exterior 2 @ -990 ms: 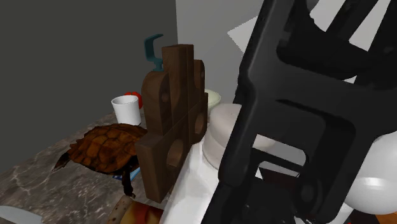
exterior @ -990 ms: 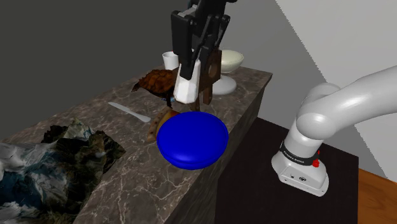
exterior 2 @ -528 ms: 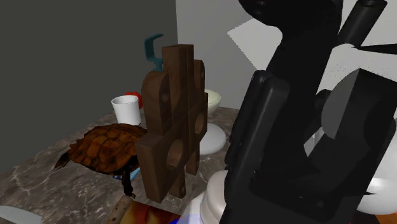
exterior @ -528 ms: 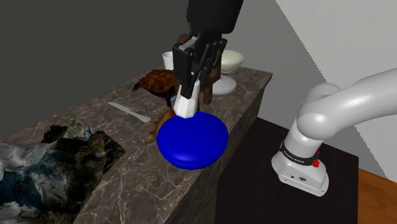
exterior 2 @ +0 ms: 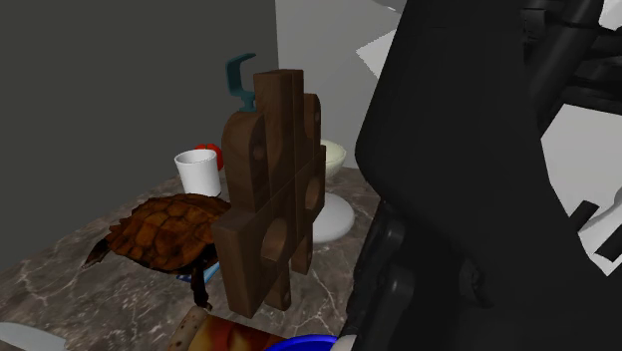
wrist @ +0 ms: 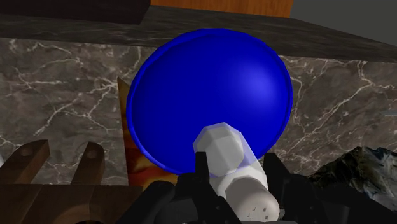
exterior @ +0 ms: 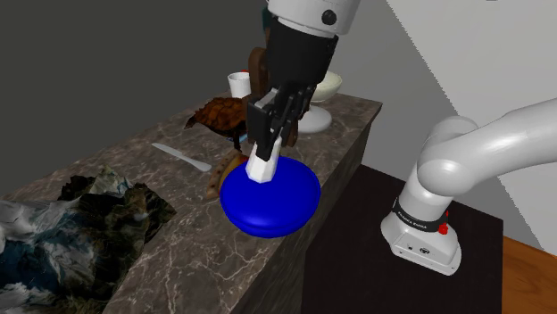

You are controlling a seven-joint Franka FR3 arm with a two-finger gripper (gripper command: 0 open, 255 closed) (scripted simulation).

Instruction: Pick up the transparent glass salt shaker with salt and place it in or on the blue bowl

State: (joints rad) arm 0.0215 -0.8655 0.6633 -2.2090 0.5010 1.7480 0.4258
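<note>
Above the round blue bowl (wrist: pixel 191 70), your black two-finger gripper (wrist: pixel 234 167) is clamped on the whitish faceted salt shaker (wrist: pixel 222 147), tilted, hanging near the bowl's edge. Shift toward the bowl's middle, lower until the base nearly touches, then let go slowly.

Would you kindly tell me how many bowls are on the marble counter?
2: the blue bowl at the counter's near edge, beneath the claw holding the salt shaker, and a pale bowl at its far end. The arm may hide others.
</note>
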